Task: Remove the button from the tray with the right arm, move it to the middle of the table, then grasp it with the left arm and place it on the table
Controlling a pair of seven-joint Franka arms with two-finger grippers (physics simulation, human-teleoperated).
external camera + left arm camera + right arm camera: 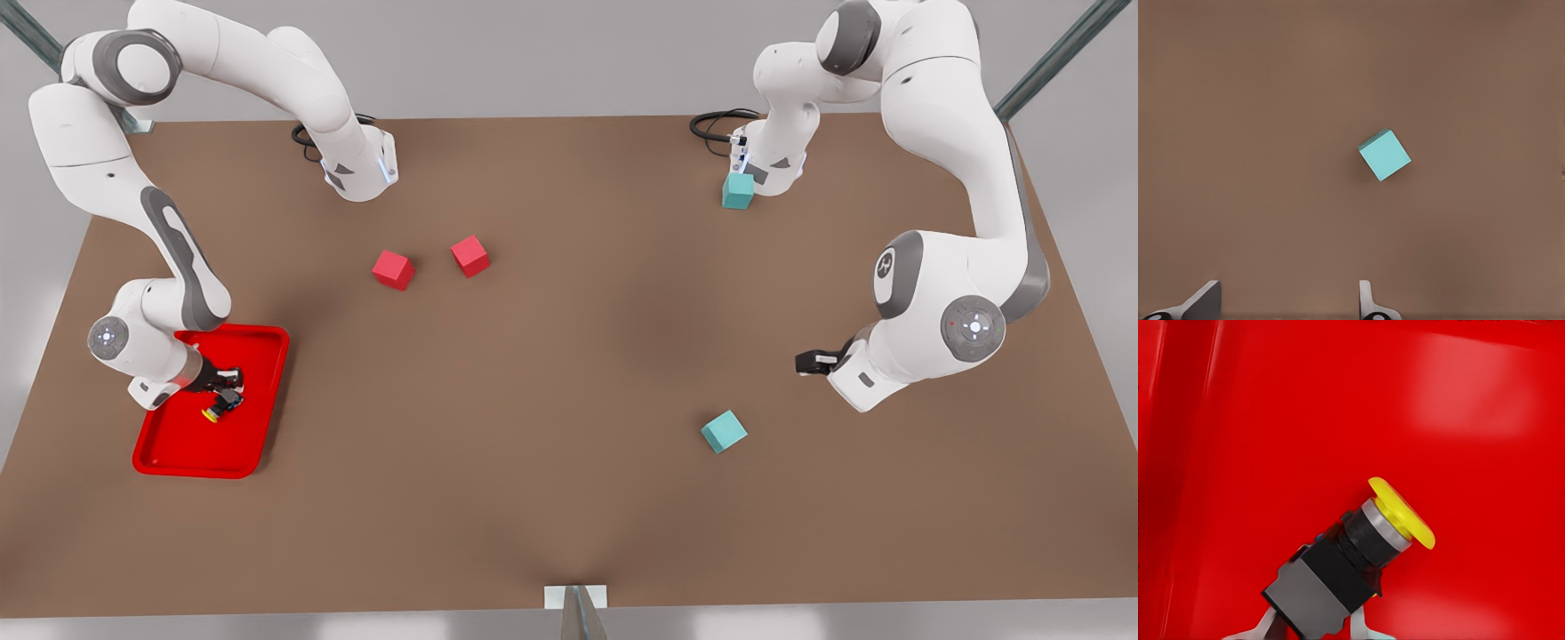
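Note:
The button [216, 411] lies in the red tray [200, 453] at the front view's left, its yellow cap [1401, 513] pointing away from the dark body [1318, 587]. My right gripper [228, 392] reaches down into the tray, and its fingers [1365, 628] sit against both sides of the button's body, shut on it. I cannot tell whether the button is off the tray floor [1338, 420]. At the front view's right, my left gripper [806, 362] hangs open above the brown table [569, 400], its fingertips [1368, 303] wide apart with nothing between them.
A teal cube [724, 431] [1384, 155] lies on the table below the left gripper. Another teal cube [738, 190] stands at the far right by an arm base. Two red cubes [393, 268] [469, 255] sit at the back centre-left.

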